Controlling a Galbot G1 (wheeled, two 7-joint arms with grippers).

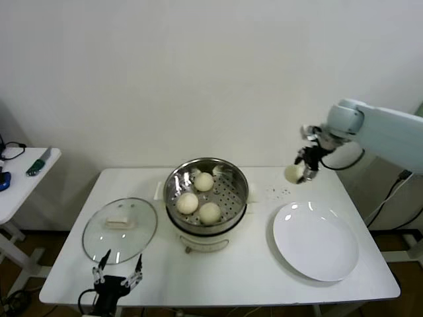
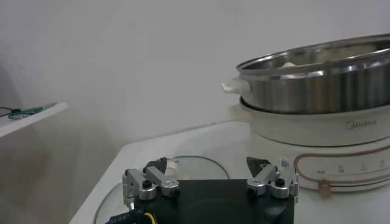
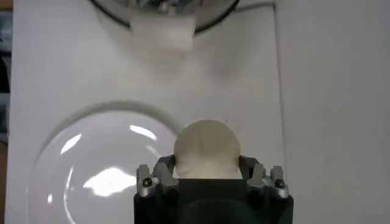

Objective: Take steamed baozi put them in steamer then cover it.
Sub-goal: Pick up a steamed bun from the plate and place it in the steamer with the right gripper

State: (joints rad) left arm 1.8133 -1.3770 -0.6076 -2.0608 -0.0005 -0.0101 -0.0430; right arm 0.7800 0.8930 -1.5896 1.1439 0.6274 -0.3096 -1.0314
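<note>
Right end effector (image 3: pixel 207 173) clamps baozi (image 3: pixel 207 149); head view: airborne.

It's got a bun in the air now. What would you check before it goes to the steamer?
1. Bun gripped by right tool: ok.
2. Bun lifted off the plate: ok.
3. Room in the steamer, three buns inside, gap near the right wall: ok.
4. Lid off, flat on the table: ok.
5. Left tool open, parked at the table's near edge by the lid, clear of the path: ok.
6. Grip firm enough for the move: cannot tell.
</note>
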